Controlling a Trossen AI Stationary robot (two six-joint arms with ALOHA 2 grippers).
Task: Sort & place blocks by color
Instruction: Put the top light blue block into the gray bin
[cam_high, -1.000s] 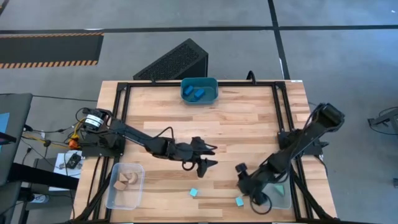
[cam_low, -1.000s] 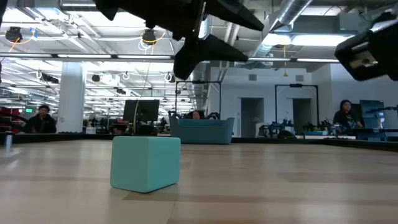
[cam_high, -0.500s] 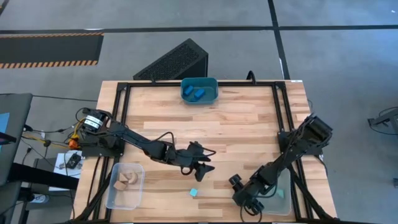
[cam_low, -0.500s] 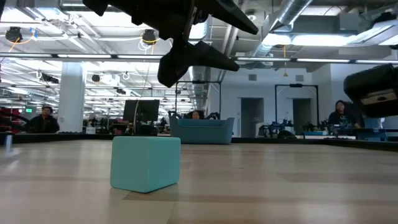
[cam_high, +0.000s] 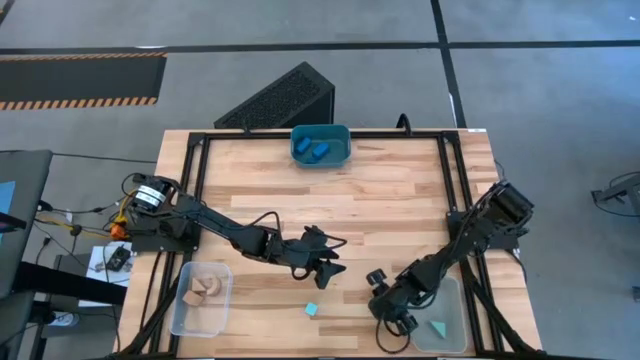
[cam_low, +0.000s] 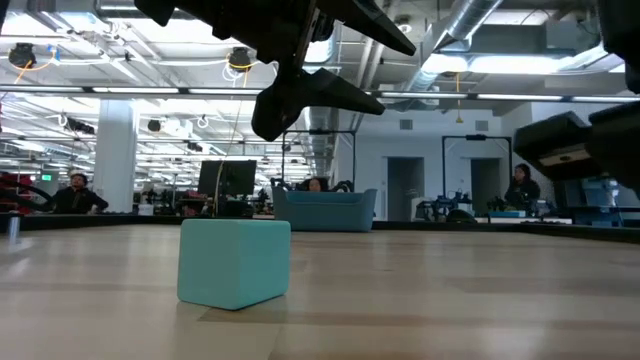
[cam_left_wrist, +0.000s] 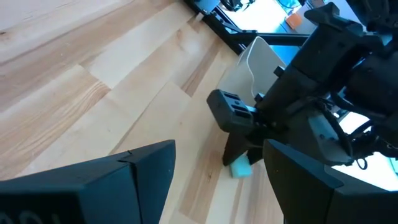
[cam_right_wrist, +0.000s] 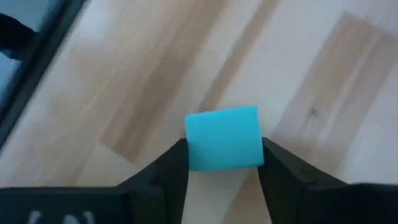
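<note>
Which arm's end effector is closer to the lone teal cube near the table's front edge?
Left. The left end effector hovers just behind the teal cube; the right end effector, straddling another teal cube, sits farther to its side.

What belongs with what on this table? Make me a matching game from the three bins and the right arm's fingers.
Things:
1. blue bin
2. clear bin by the left arm
3. clear bin by the right arm
4. right gripper, between its fingers

What each holds:
a. teal cube
b. tan wood blocks
c. teal wedge
d. blue blocks

Pairs: 1-d, 2-b, 3-c, 4-a
</note>
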